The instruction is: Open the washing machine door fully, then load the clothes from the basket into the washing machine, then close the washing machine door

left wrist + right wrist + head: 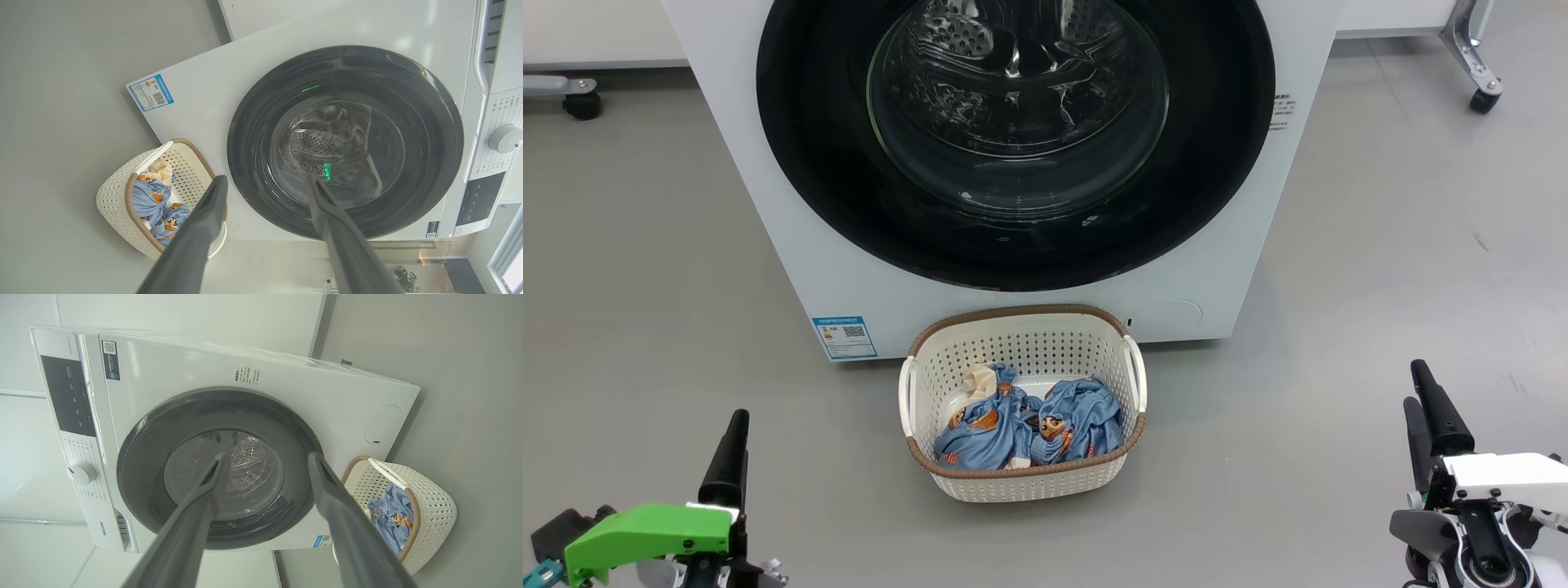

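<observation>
Left hand (266, 177): open, empty.
Right hand (268, 455): open, empty.
Basket (1021, 313): on floor (645, 286), just before washing machine (866, 286); holds clothes (1029, 420).
Washing machine door (809, 163): shut.
Brand mark (103, 529): Hisense.
Blue label (845, 336): QR code; print illegible.

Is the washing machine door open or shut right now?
Shut: the door lies flush against the front of the washing machine.

washing machine (849, 286): stands on the floor (645, 286), front toward the robot.
washing machine door (800, 163): shut against the middle of the machine's front.
basket (1029, 486): on the floor just before the machine, below the door.
clothes (1029, 429): in the basket, heaped toward its near wall.
label sticker (845, 337): at the machine's lower left corner, left of the basket.
castors (582, 104): far left and far right, farther back.
</observation>
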{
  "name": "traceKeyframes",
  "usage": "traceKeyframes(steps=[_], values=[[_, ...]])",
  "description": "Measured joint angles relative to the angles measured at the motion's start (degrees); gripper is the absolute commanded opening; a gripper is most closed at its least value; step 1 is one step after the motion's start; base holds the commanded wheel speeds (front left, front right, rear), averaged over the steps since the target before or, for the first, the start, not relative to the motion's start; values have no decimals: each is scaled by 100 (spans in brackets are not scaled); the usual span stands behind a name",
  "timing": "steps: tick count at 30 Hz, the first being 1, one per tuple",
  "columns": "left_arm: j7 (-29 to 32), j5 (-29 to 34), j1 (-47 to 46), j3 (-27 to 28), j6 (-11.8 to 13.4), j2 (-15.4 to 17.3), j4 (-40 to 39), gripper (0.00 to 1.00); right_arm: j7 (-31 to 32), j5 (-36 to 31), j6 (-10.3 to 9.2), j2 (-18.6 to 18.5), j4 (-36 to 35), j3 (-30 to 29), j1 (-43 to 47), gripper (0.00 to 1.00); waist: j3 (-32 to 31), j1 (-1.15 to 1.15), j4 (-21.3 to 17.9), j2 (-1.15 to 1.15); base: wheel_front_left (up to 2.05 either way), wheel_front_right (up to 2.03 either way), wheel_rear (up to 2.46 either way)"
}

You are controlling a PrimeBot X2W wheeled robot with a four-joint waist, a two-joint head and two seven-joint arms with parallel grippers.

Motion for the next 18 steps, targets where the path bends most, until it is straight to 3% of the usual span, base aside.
traceKeyframes(steps=[18], values=[[-427,1349,-111,-534,0,397,-35,100,-401,-1421,-55,-331,25,586,-266,100,13,0,2,0,0,0,0]])
